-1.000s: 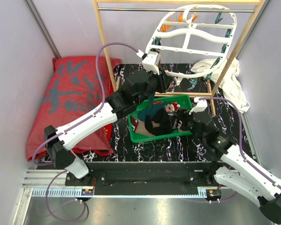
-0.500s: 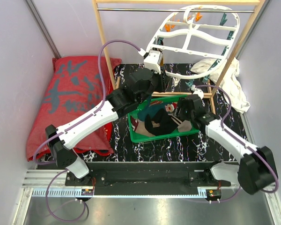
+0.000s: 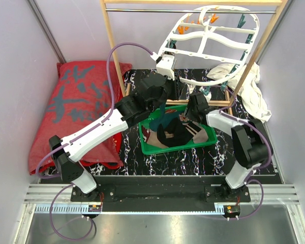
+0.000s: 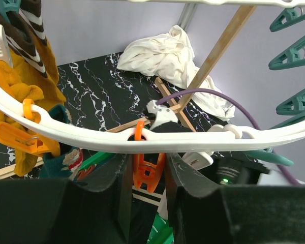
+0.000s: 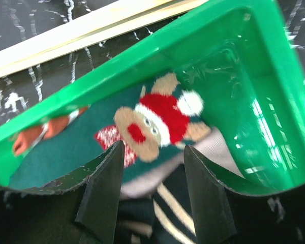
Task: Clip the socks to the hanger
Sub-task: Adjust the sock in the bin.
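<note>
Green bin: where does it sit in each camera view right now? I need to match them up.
Top external: green bin at centre, between the two arms.
Left wrist: only a green sliver, low and left of centre.
Right wrist: fills most of the picture, its rim slanting across the top.
Shared landmark: the wooden rack, its light wood beyond the bin.

White hanger [image 4: 193, 143], orange peg [image 4: 148, 170], green tray [image 5: 142, 56], mustard sock [image 4: 15, 81].

Black marbled table [image 3: 193, 156], green tray [image 5: 274, 76], red cushion [image 3: 81, 101], white cloth [image 3: 254, 94]
</note>
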Robot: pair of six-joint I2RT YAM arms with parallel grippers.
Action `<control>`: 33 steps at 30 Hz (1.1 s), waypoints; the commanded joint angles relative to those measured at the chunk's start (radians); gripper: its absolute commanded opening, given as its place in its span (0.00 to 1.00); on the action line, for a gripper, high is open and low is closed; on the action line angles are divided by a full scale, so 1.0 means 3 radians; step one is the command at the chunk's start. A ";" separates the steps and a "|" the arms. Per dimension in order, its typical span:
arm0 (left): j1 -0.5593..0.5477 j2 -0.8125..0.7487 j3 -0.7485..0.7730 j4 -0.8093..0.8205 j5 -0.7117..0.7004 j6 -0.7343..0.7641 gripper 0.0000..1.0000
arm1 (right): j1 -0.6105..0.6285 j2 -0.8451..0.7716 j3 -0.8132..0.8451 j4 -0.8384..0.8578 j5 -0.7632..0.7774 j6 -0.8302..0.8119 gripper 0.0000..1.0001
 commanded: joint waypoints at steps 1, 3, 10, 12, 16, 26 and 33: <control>-0.0021 -0.0020 0.0115 -0.0095 0.0032 0.0060 0.00 | -0.0014 0.0313 0.0248 0.0103 0.0065 0.0209 0.57; -0.0021 -0.0020 0.0115 -0.0095 0.0042 0.0060 0.00 | -0.0019 0.0431 0.0304 0.0062 0.0060 0.0265 0.54; -0.0021 -0.0055 0.0069 -0.0095 0.0043 0.0044 0.00 | -0.0020 0.0575 0.0228 0.0052 0.0013 0.0230 0.28; -0.0021 -0.0056 0.0064 -0.0100 0.0037 0.0049 0.00 | -0.0020 0.0489 0.0187 0.0057 0.0003 0.0164 0.15; -0.0021 -0.0051 0.0084 -0.0095 0.0032 0.0049 0.00 | -0.0020 0.0223 0.0136 0.0047 0.0054 -0.0005 0.05; -0.0021 -0.0020 0.0207 -0.0110 -0.0029 0.0101 0.00 | -0.0020 -0.0754 -0.0135 0.0052 -0.0099 -0.0276 0.04; -0.0021 -0.0005 0.0253 -0.0110 -0.0034 0.0090 0.00 | -0.0020 -0.1097 -0.0247 0.0072 -0.0257 -0.0455 0.09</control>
